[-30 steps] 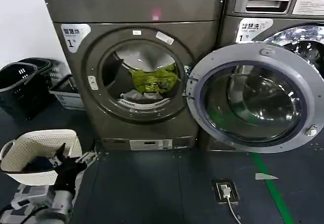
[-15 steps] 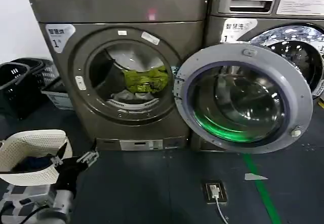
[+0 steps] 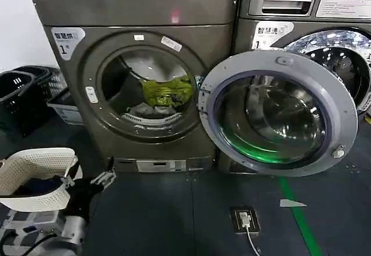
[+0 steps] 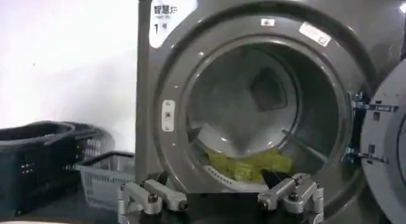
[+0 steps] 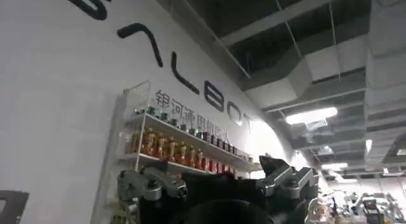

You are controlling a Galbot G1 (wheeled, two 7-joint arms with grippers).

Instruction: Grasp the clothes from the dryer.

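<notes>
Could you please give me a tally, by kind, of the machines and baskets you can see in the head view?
Front-loading machines: 2, the dryer with its door open and the LG-marked machine
Dark plastic baskets: 2
Grey basket: 1
Cream woven basket: 1
Total: 6

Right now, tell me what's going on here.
A two-armed robot faces the dryer, whose round door is swung wide open. The clothes, an olive yellow-green piece on top of paler ones, lie untouched in the drum. The left gripper hangs low in front of the machine with its fingers spread, aimed at the opening and well short of it. Beside that arm is a cream basket. The right gripper, also open, points up at a wall and ceiling, away from the dryer.
</notes>
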